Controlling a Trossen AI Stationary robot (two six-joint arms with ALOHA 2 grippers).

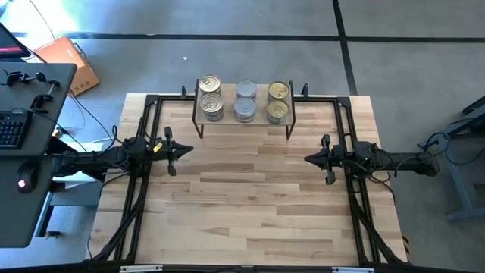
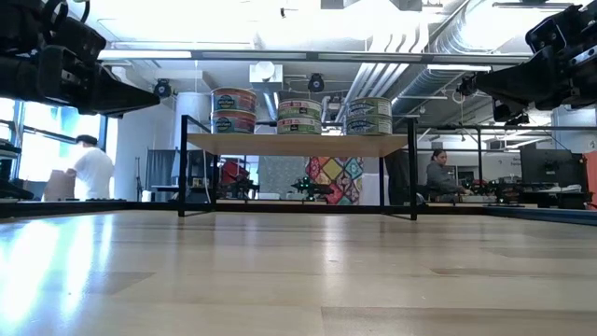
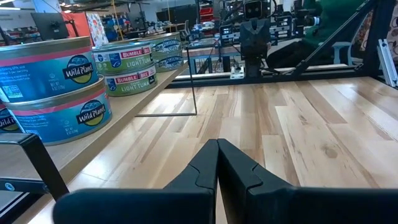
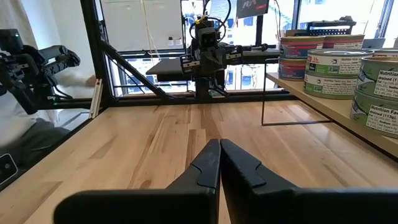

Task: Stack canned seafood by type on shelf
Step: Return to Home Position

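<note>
My left claw and right claw — both pinched shut, empty — sit clear of the shelf, where a careless swing could topple the stacked cans.

I'm running this rig in what looks like a robotics lab or open workshop. Bare silver ceiling ducts and pipes run overhead, and the grey concrete floor carries black tape lines. A black desk with a black keyboard stands beside the light butcher-block tabletop. Behind it, a seated person works among equipment-crowded benches.
</note>
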